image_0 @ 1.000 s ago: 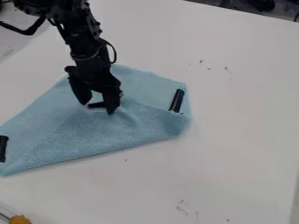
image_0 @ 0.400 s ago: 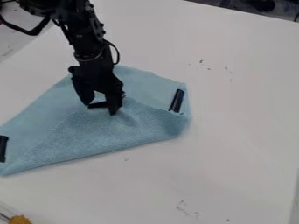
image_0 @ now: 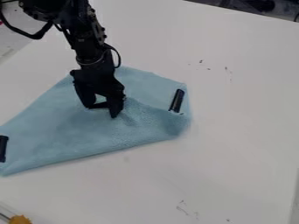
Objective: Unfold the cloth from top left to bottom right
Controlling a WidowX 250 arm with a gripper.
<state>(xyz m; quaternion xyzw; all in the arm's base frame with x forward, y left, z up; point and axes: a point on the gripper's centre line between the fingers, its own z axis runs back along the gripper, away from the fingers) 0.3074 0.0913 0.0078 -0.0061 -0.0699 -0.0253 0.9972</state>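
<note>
The black gripper (image_0: 102, 110) hangs over the upper middle of the light blue cloth (image_0: 105, 127), low and close to its surface. It stands open, its two fingers apart, and a short dark bar (image_0: 100, 105) shows between them. The cloth lies partly folded, with a ridge running from beside the gripper toward the right. One black strip (image_0: 177, 100) lies near the cloth's right corner, another (image_0: 3, 148) at its left end. Whether the fingertips touch the fabric I cannot tell.
The white table (image_0: 234, 131) extends around the cloth, with small dark marks on it. An orange-yellow object (image_0: 20, 219) stands at the lower left corner. Dark items lie beyond the table's upper right edge.
The gripper has shifted slightly to the right and a little downward in the view. The cloth's outline and the black strips have stayed in place.
</note>
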